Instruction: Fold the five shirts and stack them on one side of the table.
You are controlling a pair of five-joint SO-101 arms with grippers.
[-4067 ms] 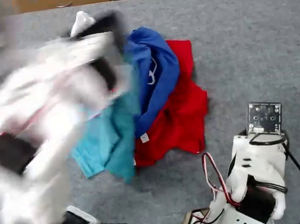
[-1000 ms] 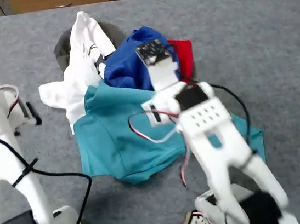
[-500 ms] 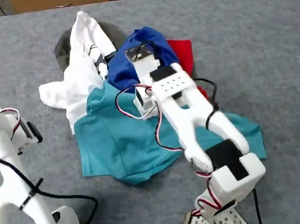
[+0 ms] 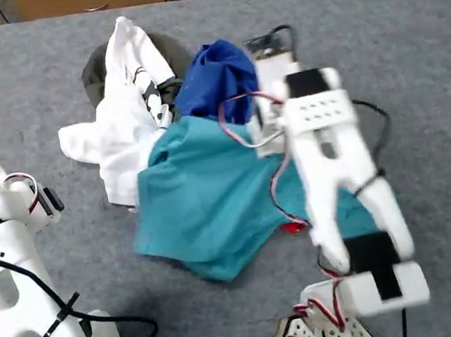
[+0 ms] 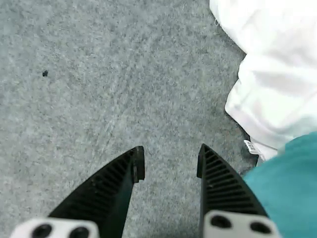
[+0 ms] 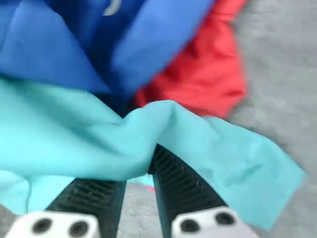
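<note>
A heap of shirts lies mid-table: a white shirt (image 4: 122,107) over a dark grey one (image 4: 95,73), a blue shirt (image 4: 214,83), and a teal shirt (image 4: 204,196) spread towards the front. A scrap of the red shirt (image 4: 293,226) peeks out beside the right arm (image 4: 331,146). My right gripper (image 6: 151,153) is shut on a raised fold of the teal shirt (image 6: 74,139), just in front of the blue shirt (image 6: 74,44) and the red shirt (image 6: 198,74). My left gripper (image 5: 168,158) stands open over bare carpet, next to the white shirt (image 5: 267,74).
Grey carpet (image 4: 412,69) covers the whole table, with free room to the right of the heap and along the left edge. The left arm (image 4: 11,246) stands at the front left. Loose wires (image 4: 245,124) hang around the right arm.
The right arm has swung to the left, in over the heap, and the teal shirt has spread to the right; the teal now covers most of the red shirt. The left arm has drawn back towards the front edge.
</note>
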